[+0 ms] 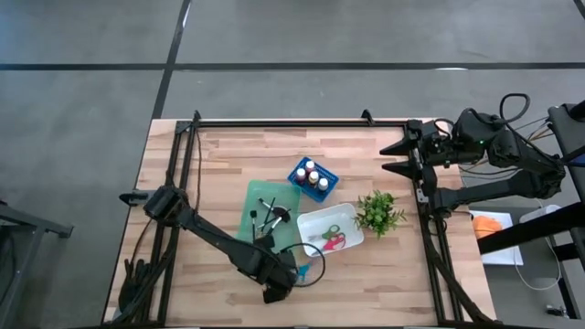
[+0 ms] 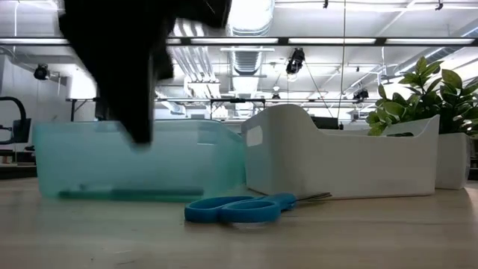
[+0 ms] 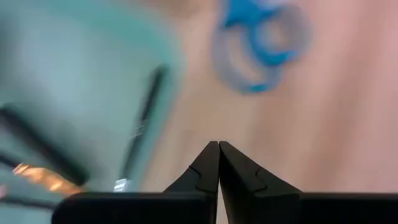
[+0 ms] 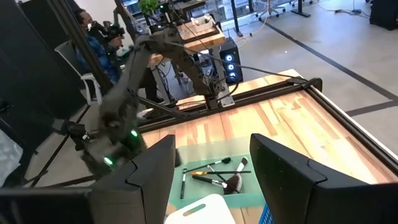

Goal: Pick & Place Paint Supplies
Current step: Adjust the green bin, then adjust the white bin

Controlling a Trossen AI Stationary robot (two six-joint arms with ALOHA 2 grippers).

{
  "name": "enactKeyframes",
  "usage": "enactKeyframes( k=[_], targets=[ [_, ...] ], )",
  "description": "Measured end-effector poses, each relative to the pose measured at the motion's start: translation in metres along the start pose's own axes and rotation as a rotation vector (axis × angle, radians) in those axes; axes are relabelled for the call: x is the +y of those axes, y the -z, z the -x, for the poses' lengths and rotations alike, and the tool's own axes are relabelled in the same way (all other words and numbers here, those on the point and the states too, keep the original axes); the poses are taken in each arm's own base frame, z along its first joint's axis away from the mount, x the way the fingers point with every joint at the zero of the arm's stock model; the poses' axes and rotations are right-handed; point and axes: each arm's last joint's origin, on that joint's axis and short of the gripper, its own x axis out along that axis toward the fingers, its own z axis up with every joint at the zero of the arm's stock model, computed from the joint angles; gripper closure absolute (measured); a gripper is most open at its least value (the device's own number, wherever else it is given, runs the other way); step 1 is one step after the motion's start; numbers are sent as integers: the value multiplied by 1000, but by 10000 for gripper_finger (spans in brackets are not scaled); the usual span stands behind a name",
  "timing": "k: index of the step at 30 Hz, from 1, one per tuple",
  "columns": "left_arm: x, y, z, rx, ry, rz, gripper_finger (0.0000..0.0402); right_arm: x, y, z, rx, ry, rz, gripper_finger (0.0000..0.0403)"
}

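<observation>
Blue scissors [image 1: 304, 270] lie flat on the bench [image 1: 219, 155], alone near its front edge, just in front of the gap between the teal tray [image 1: 259, 203] and the white bin [image 1: 352, 239]. From the low camera I see them [image 2: 240, 209] side-on, loops toward the teal tray [image 2: 89, 161] and the thin blades pointing toward the white bin [image 2: 343, 161], so their long axis runs roughly along the bench's front edge.

My left claw [image 1: 277, 292] hangs low just beside them, on the handle side and a little nearer the front edge. Through its wrist camera the two fingers are pressed tip to tip, pinching nothing [image 3: 219, 146], and the blue loops [image 3: 258, 46] sit ahead of the tips, slightly off to one side, apart from them. A dark brush [image 3: 144, 121] lies in the tray close by, so I judge the approach should stay on the bare wood side.

My right claw [image 1: 395, 157] waits at the far right corner, well apart from everything, its fingers spread and empty [image 4: 211, 168]. The left arm is clearly the nearer one. As I judge it, the next move needs the left claw spread first, then carried forward over the loops and turned so the fingers cross the scissors' long axis.

Red scissors [image 1: 335, 239] already rest in the white bin, bottles [image 1: 313, 176] in the blue crate.
</observation>
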Motion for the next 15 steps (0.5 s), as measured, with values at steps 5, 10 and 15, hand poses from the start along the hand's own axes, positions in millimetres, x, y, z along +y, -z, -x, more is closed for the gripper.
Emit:
enactKeyframes(
  k=[5,10,15],
  targets=[
    [-21,-14,37,-203,172,-41,385,0,1,0,10,3,0,198],
    [-14,-34,32,-273,196,28,385,0,1,0,11,3,4,198],
    [2,-58,31,-365,208,119,385,0,1,1,10,2,9,198]
  ],
)
